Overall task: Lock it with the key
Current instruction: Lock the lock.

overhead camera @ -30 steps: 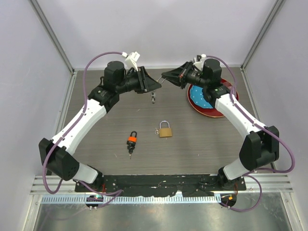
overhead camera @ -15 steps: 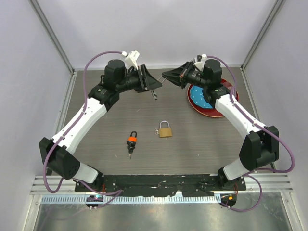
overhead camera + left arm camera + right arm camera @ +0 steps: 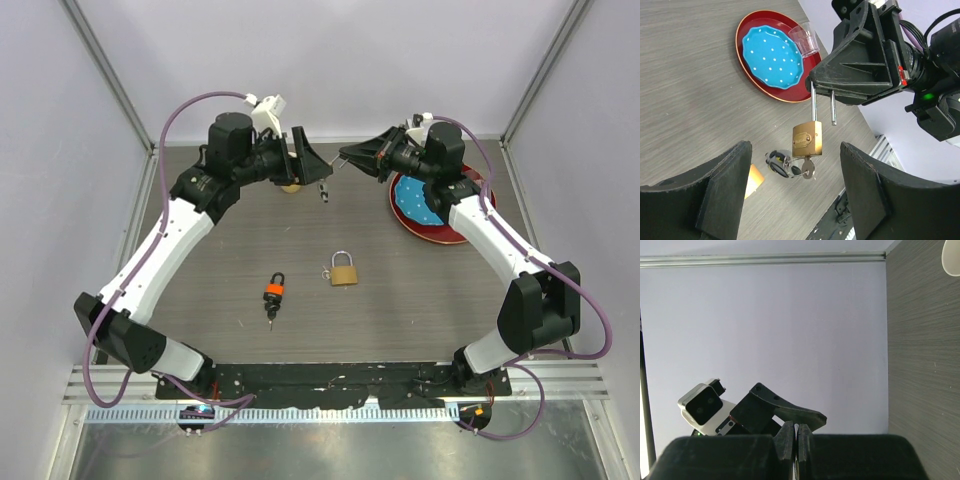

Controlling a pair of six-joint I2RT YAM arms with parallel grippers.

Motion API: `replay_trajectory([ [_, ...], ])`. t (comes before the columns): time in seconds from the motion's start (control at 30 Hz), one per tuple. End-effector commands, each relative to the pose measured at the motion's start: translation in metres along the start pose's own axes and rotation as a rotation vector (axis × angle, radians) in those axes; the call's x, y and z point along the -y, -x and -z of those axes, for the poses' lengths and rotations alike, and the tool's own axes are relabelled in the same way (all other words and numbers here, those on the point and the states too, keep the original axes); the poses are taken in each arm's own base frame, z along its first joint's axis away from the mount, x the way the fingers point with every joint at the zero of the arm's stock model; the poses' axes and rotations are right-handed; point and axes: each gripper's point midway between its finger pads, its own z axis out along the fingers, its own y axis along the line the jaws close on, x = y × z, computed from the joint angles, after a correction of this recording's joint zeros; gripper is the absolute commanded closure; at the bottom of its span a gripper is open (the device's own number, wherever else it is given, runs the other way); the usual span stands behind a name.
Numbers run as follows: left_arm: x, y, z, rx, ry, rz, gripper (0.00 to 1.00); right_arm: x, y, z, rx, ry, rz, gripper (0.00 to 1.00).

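A smooth, boxy brass padlock [image 3: 807, 141] with its round steel shackle [image 3: 813, 105] open hangs above the grey wood-grain desk [image 3: 690, 100], a small metal key [image 3: 808, 170] in its underside. The right tool [image 3: 822, 89] is clenched on the shackle's curved top. The left tool [image 3: 796, 150] is released, spread wide to either side of the lock and clear of it.
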Motion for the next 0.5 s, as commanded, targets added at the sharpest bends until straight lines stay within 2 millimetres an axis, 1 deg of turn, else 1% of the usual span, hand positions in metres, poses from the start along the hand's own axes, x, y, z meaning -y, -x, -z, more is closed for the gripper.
replay_trajectory([
  [0.0, 0.013, 0.016, 0.016, 0.033, -0.016, -0.092, 0.27, -0.034, -0.006, 0.009, -0.010, 0.088, 0.062, 0.98],
  [0.13, 0.014, 0.018, 0.014, 0.026, -0.021, -0.103, 0.32, -0.032, -0.006, 0.009, -0.010, 0.085, 0.059, 0.98],
  [0.17, 0.017, 0.017, 0.013, 0.023, -0.033, -0.107, 0.34, -0.032, -0.006, 0.008, -0.013, 0.082, 0.057, 0.98],
  [0.27, 0.019, 0.016, 0.007, 0.011, -0.042, -0.113, 0.38, -0.032, -0.005, 0.008, -0.014, 0.083, 0.058, 0.98],
  [0.47, 0.022, 0.012, -0.002, -0.009, -0.064, -0.103, 0.44, -0.028, -0.006, 0.008, -0.018, 0.077, 0.054, 0.98],
])
